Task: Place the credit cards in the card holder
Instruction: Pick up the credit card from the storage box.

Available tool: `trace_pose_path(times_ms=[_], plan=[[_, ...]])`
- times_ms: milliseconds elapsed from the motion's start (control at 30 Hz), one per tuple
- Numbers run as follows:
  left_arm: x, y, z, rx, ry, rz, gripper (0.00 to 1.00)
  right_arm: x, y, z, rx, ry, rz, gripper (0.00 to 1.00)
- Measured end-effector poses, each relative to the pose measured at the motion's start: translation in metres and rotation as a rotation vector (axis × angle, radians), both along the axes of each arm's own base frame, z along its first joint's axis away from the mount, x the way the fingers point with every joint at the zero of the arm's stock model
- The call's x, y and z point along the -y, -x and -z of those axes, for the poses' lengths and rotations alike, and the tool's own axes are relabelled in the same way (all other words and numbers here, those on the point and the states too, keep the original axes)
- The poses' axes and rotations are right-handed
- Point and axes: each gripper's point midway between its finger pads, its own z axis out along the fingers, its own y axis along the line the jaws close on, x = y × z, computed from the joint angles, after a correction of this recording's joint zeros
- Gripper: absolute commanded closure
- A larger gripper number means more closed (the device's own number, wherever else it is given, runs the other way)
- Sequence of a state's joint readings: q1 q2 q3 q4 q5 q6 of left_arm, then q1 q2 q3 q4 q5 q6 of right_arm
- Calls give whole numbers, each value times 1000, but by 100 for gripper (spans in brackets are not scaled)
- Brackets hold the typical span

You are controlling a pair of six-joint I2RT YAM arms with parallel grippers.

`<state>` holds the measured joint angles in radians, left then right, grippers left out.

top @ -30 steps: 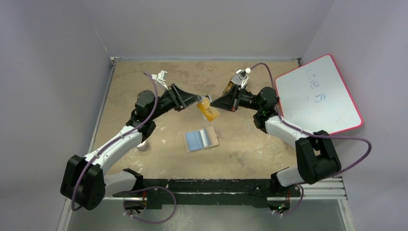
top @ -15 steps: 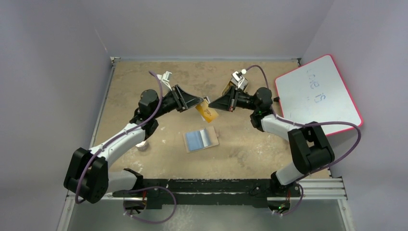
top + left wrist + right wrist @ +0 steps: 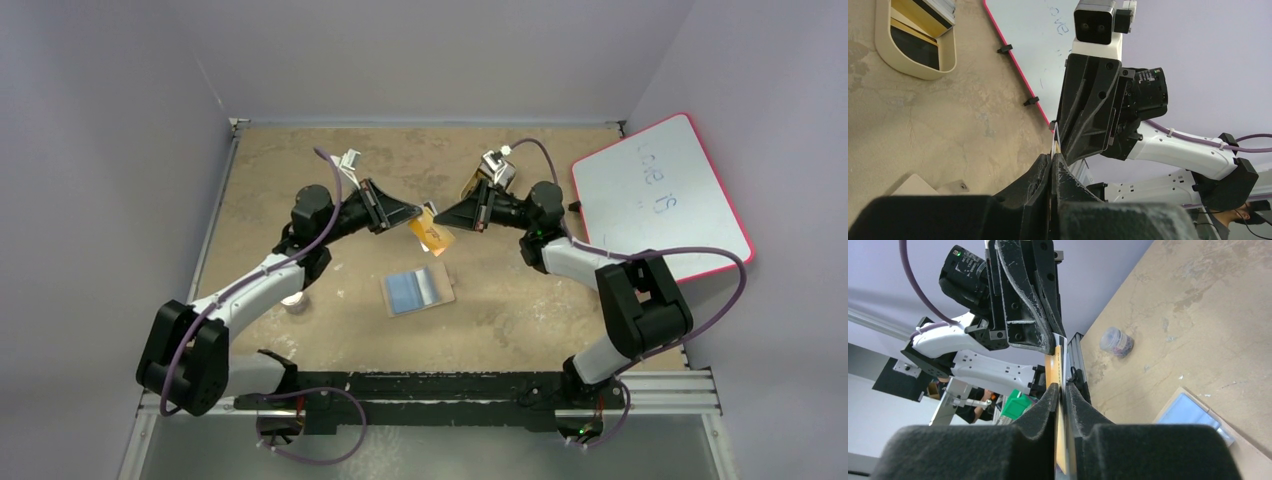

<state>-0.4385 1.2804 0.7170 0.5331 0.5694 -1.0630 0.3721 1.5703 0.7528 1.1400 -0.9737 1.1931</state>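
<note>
- Left gripper [image 3: 416, 216] is now clamped tight on the orange card [image 3: 433, 232]; a second ago its fingers stood wide apart next to it
- right gripper [image 3: 441, 214] pinches the same card from the other side, so it hangs in mid-air between the two
- card holder [image 3: 446, 288] lies spread on the table [image 3: 520, 300] just below, same spot as before, with its blue-grey sleeves [image 3: 404, 291] on the left panel
</note>
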Motion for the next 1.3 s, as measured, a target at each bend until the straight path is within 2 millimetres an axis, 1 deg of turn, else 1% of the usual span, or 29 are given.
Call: trace_pose_path(times_ms=[200, 267, 333, 467, 633, 900, 933, 1067, 1100, 1300], plan=[[1, -2, 10, -36, -10, -1, 100, 0, -1, 10, -47, 27, 6, 71], [0, -2, 15, -56, -14, -4, 100, 0, -1, 15, -57, 40, 2, 68], [-2, -2, 21, -80, -21, -6, 100, 0, 2, 20, -67, 59, -9, 67], [-3, 0, 30, -108, -33, -5, 100, 1, 6, 30, -72, 103, -17, 72], [-4, 0, 30, -109, -33, -6, 100, 5, 12, 37, -58, 154, -21, 75], [-4, 0, 30, -109, -33, -7, 100, 7, 17, 44, -41, 184, -38, 78], [-4, 0, 30, -109, -33, -8, 100, 7, 17, 44, -41, 186, -38, 80], [-5, -1, 32, -113, -37, -13, 100, 7, 18, 46, -38, 191, -41, 98], [-5, -1, 33, -116, -41, -16, 100, 7, 18, 46, -39, 193, -41, 100], [-8, -2, 43, -141, -85, -28, 100, 8, 20, 52, -54, 201, -44, 100]])
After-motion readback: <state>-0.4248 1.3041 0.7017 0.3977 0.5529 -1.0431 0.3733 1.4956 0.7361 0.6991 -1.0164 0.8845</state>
